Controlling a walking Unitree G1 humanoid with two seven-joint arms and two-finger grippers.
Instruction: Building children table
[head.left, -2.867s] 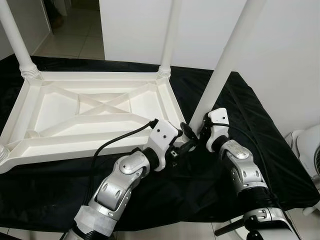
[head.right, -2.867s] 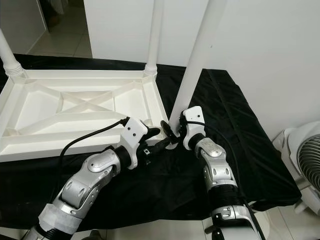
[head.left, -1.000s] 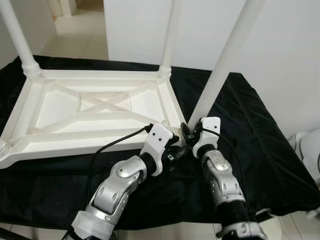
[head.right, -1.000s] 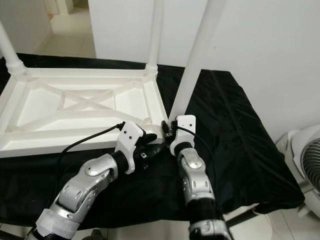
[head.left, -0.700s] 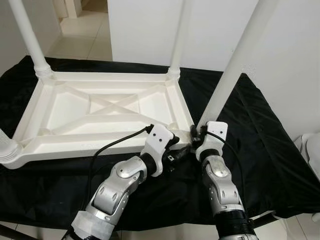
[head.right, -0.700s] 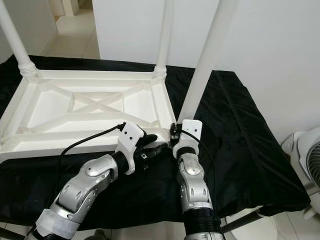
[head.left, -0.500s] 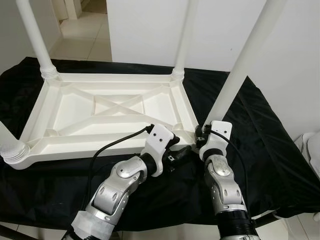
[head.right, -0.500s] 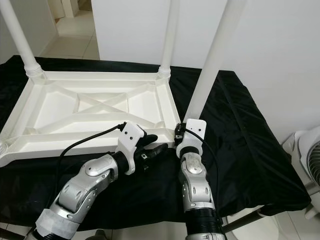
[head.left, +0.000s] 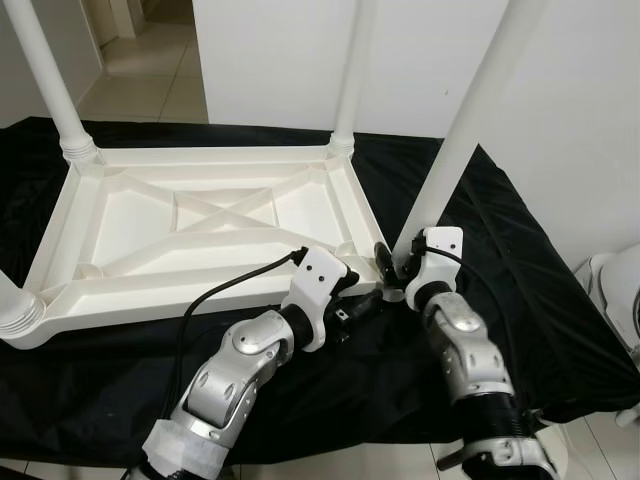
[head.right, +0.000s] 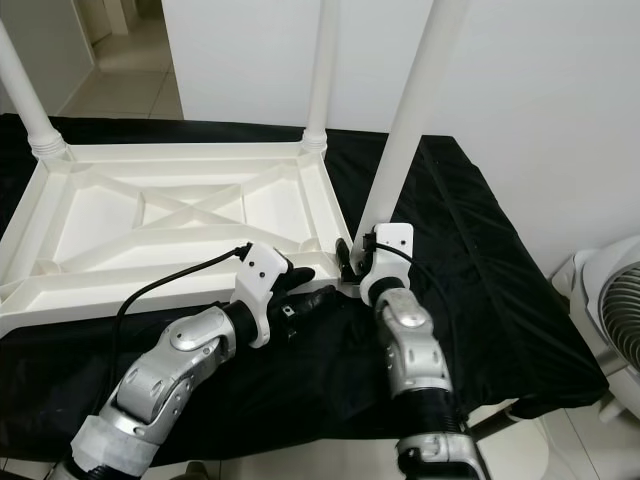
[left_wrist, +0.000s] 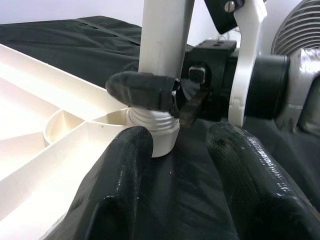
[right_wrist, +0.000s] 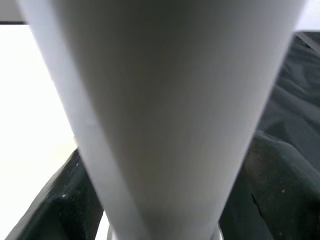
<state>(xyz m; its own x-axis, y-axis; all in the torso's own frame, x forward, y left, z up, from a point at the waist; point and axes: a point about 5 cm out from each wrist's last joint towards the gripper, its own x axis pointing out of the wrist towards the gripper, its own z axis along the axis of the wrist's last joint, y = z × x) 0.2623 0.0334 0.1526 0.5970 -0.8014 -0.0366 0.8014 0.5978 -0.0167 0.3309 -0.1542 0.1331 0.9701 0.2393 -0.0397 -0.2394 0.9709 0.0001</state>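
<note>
A white plastic table (head.left: 130, 235) lies upside down on a black cloth (head.left: 520, 300), with legs standing up at its corners. My right gripper (head.left: 393, 265) is shut on the near right leg (head.left: 470, 130), low down and just above the leg's threaded collar (left_wrist: 155, 125) at the table's corner socket. In the left wrist view one of its black fingers (left_wrist: 142, 89) wraps the leg (left_wrist: 162, 35). The leg (right_wrist: 165, 100) also stands close up in the right wrist view. My left gripper (head.left: 362, 300) hangs open above the cloth beside that corner, holding nothing.
A white wall stands close behind the table. A white fan (head.right: 610, 320) sits on the floor to the right. A doorway with a tiled floor (head.left: 150, 60) opens at the far left. The cloth-covered surface ends near my arms (head.left: 350, 440).
The camera has shifted. My right forearm has swung outward to the right while its gripper stays on the leg's base. The left arm has stayed still.
</note>
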